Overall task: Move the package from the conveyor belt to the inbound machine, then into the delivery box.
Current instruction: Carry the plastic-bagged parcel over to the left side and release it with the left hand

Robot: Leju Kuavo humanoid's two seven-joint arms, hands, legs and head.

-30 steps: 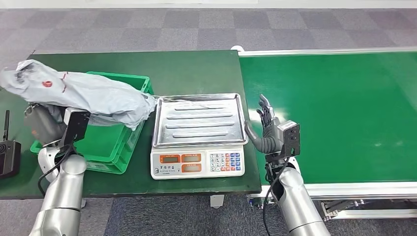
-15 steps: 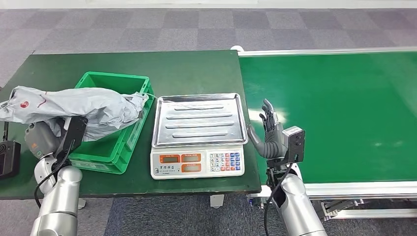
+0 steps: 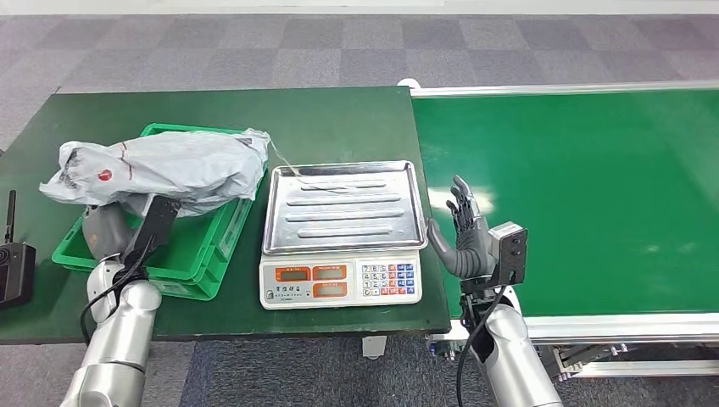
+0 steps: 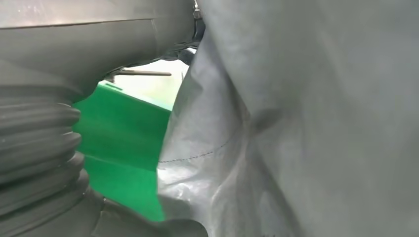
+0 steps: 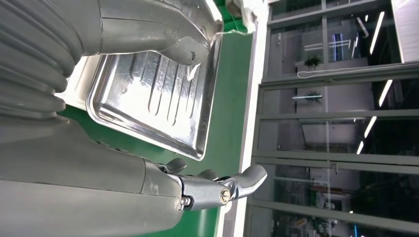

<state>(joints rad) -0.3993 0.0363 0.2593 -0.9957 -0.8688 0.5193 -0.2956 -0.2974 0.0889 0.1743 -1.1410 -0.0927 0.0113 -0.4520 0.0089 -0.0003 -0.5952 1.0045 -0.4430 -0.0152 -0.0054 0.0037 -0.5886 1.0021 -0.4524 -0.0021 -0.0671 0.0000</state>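
Note:
The grey plastic package (image 3: 161,168) lies across the top of the green delivery box (image 3: 203,250) at the table's left, one end reaching the box's right rim. My left hand (image 3: 106,231) is under the package's left part and is letting go of it; the bag hides its fingers. Up close, the package (image 4: 306,118) presses against my left hand (image 4: 44,148). My right hand (image 3: 462,231) stands upright and open, holding nothing, between the scale and the conveyor belt (image 3: 593,186). The right wrist view shows my right hand (image 5: 163,113) beside the steel tray (image 5: 158,96).
The inbound machine, a scale (image 3: 339,281) with a steel tray (image 3: 343,208) and keypad, sits right of the box. A black device (image 3: 15,273) lies at the table's left edge. A thin cord (image 3: 292,172) trails from the package onto the tray.
My left arm has swung the package rightward, from out past the box's left side to over the box. The right hand has hardly moved.

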